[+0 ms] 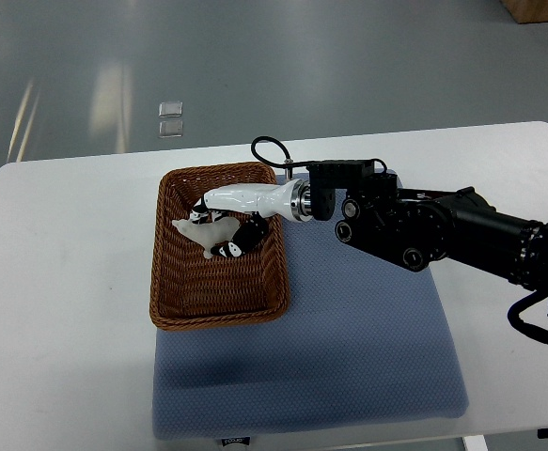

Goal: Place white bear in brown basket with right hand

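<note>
Over the basket (219,315), which sits on the table (67,282) at the left edge of a blue mat (367,348), my right hand (241,211) reaches in, fingers (231,242) curled around the white bear (201,231) low inside its far half.

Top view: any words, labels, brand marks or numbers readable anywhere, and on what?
None can be read.
Small dark tag at the near edge of the blue-grey fabric mat: light marks, too small and blurred to read.
Brown woven wicker basket, white bear, right hand: no print visible.
</note>
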